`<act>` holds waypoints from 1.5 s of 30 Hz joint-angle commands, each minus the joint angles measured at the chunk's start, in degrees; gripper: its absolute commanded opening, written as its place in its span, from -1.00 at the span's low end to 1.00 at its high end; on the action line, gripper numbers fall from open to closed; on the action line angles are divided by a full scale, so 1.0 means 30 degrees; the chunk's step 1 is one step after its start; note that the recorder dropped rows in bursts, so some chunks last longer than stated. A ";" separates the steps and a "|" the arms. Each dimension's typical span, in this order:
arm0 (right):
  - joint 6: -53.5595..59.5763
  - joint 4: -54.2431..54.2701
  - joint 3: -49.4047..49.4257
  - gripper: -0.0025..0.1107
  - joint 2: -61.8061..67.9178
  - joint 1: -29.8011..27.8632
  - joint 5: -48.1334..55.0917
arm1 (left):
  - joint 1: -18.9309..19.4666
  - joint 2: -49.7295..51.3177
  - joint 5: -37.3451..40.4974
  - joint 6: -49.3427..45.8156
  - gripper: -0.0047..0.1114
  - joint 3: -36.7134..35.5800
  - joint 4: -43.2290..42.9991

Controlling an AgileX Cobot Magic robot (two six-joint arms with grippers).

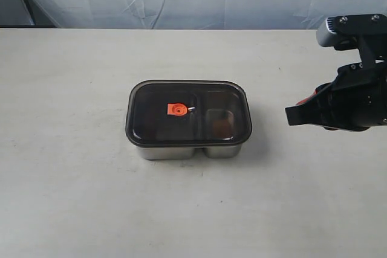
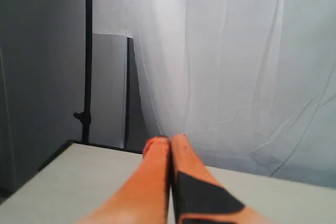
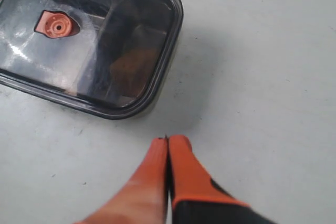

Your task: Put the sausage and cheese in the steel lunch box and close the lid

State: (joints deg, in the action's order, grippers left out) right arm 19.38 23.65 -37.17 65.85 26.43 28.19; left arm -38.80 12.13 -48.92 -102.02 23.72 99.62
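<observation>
Table (image 1: 72, 197), centre: box (image 1: 181, 151) with lid (image 1: 187, 113) on; cheese (image 3: 134, 64) dim beneath, smaller compartment. Right end effector (image 1: 290, 115) nearby, pinched together, empty; left end effector (image 2: 169, 140) likewise. Risk: unpressed lid corners may sit unseated.

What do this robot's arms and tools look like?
The left tool and right tool each have two tapering orange fingers with a black patch nearer the base. The right arm is bulky and black, with a grey housing.
</observation>
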 commanded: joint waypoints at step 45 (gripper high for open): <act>0.0021 0.0062 0.0060 -0.96 -0.0134 -0.0031 -0.0224 | 1.1650 -0.3931 1.5833 1.7644 -0.92 -0.7907 -1.0354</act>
State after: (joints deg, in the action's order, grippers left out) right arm 19.38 23.79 -37.17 65.75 26.43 27.96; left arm -4.09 0.75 -2.23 -48.66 0.24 77.40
